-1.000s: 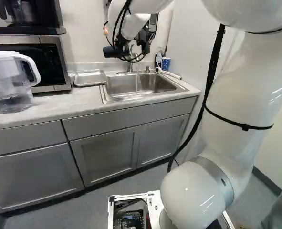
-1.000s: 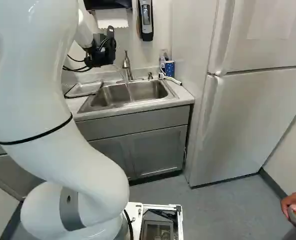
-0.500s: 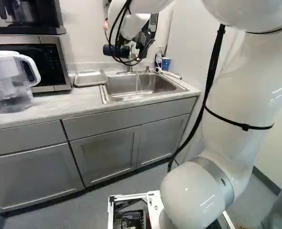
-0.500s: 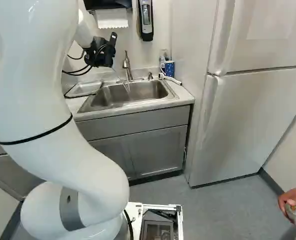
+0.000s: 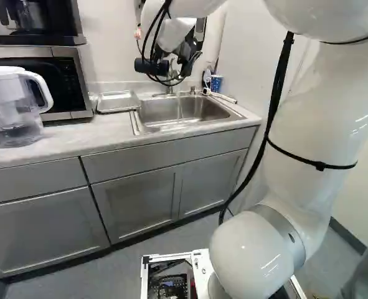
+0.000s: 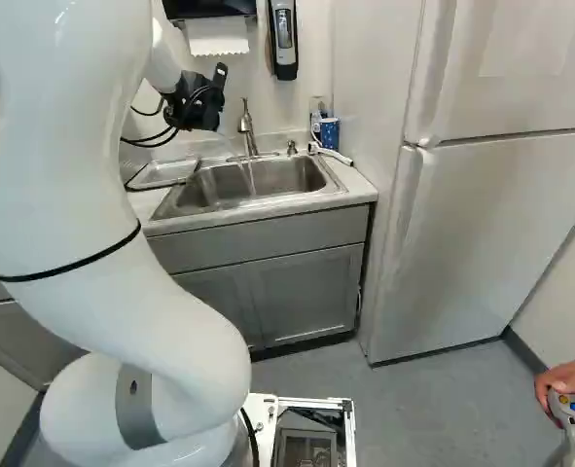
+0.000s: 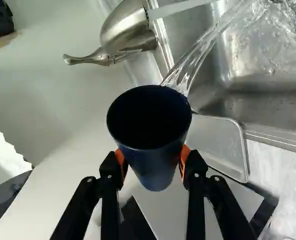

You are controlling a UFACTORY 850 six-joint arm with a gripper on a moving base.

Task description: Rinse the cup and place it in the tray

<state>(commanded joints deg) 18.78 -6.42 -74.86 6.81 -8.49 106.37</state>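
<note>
As water [image 7: 189, 65] pours from rim of dk blue cup [image 7: 155, 169], claw [image 5: 184, 57] clenched on cup w/ orange pads [image 7: 183, 159] both sides, tray [image 5: 117, 102] beside sink [image 5: 137, 122] on desk [image 5: 68, 142].

The 2 base views look ahead and slightly down from behind the arm [image 5: 314, 118], 1 from each side, well back from the jaws. The wrist view looks downward along the jaws from close behind them. All 3 share the sink [image 5: 202, 109] and faucet [image 6: 247, 126], which the wrist view shows ahead of the jaws.
</note>
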